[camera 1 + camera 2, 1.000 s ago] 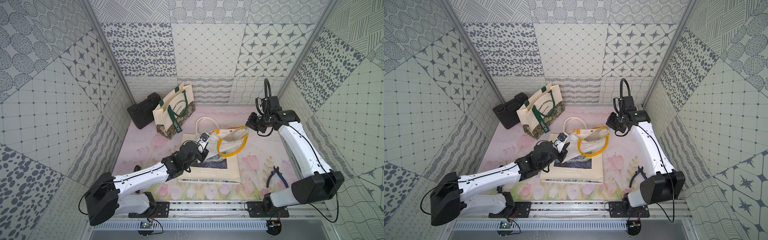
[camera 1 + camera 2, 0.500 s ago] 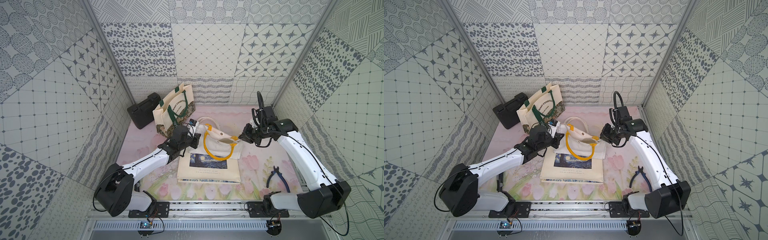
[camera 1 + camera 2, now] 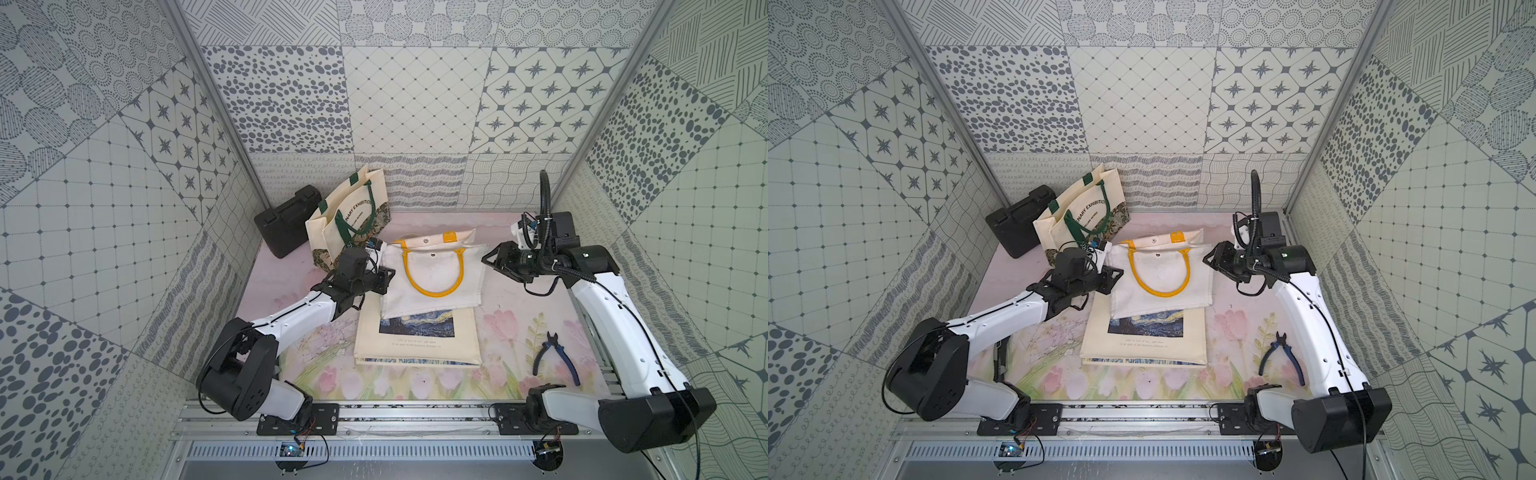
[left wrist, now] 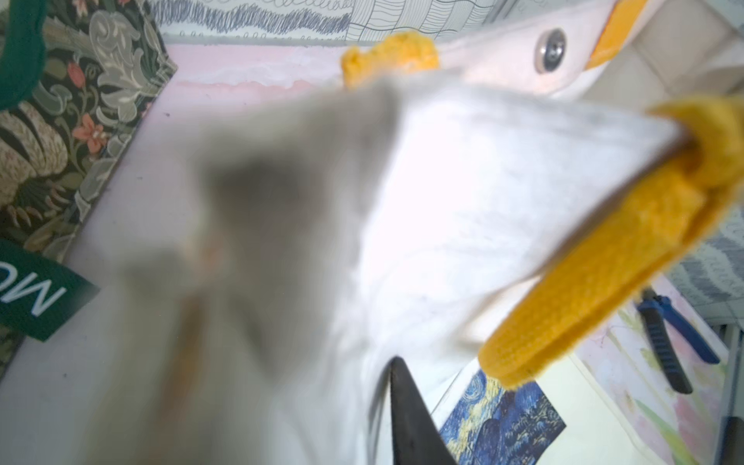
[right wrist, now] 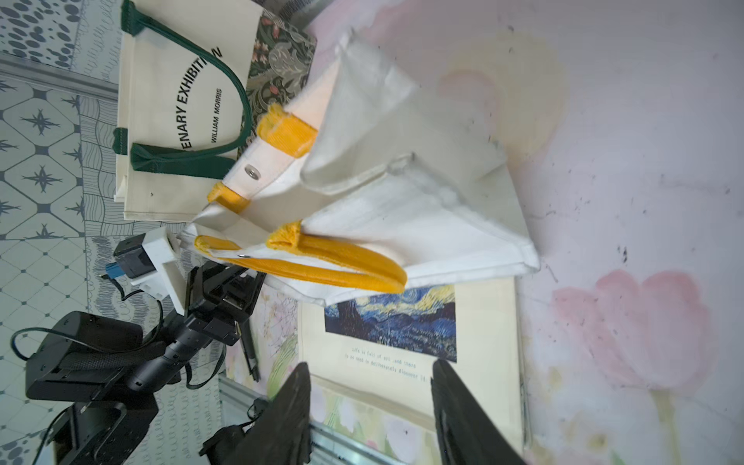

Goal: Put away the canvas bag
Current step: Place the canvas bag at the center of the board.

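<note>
Floral matting covers the desk (image 3: 519,299) inside this tile-walled booth. Closest to the arm bases, well short of the right gripper (image 3: 492,262) on its own side, blue-handled pliers (image 3: 555,361) lie alone. Next comes a flat printed tote (image 3: 415,340) with a night-sky picture, lying short of both grippers and between them.

Its far part is covered by the canvas bag (image 3: 432,270), the one with yellow handles. The bag is raised off the table at the left gripper's corner, its mouth edge on the far side, and that edge runs straight across from one gripper to the other. The left gripper (image 3: 386,277) sits right at the bag's edge on its side. In its wrist view pale cloth crowds the lens above one dark finger (image 4: 410,418), so I cannot tell whether it has hold of the fabric. The right gripper waits just off the opposite edge, and its wrist view shows the jaws spread with nothing between them.

Just beyond the left gripper a green-handled standing tote (image 3: 349,216) gapes upward, and a black case (image 3: 286,226) sits beside it against the wall. If that tote is where the bag belongs, the bag must travel toward the left gripper's far side. The left arm is plainly the nearer one.
</note>
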